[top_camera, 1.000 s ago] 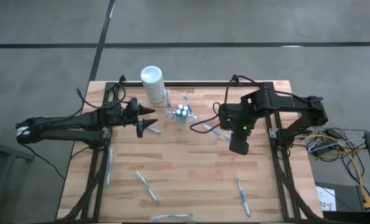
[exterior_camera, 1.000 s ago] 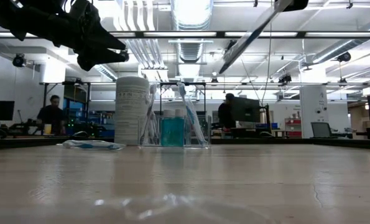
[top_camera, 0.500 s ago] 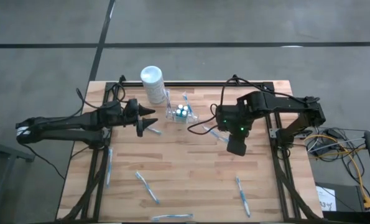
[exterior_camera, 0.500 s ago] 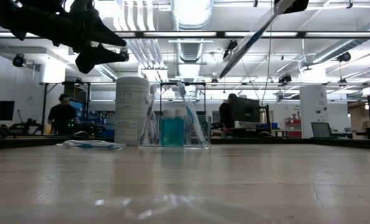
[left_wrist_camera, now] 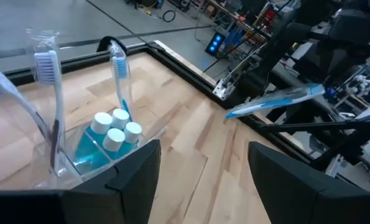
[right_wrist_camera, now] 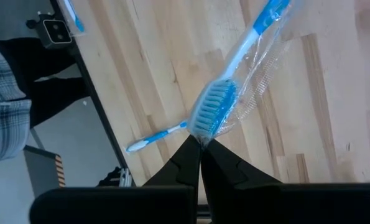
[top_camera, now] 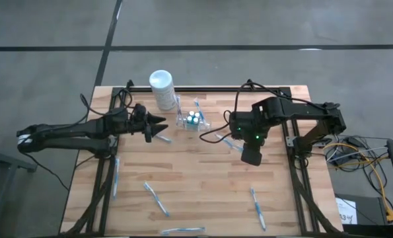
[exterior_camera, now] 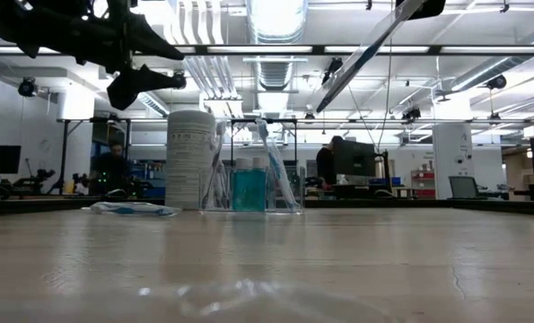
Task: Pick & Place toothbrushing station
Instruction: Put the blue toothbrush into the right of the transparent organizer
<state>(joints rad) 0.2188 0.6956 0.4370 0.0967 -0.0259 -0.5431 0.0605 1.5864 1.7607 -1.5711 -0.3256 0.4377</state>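
Pinching a blue-and-white toothbrush in a clear plastic wrapper (right_wrist_camera: pixel 231 93) between fully closed fingers, the right gripper (right_wrist_camera: pixel 201 148) hangs above the wooden table (top_camera: pixel 203 175). Off to its side, the left gripper (top_camera: pixel 158 127) hovers with its fingers spread wide and empty. Just ahead of that one stands the small clear plastic toothbrushing station (left_wrist_camera: pixel 88 146), beside a white cylindrical container (top_camera: pixel 162 88).

No legible text or labels.

Overhead looks straight down; low view level across table (exterior_camera: pixel 338 260); both share holder (top_camera: pixel 191 120)
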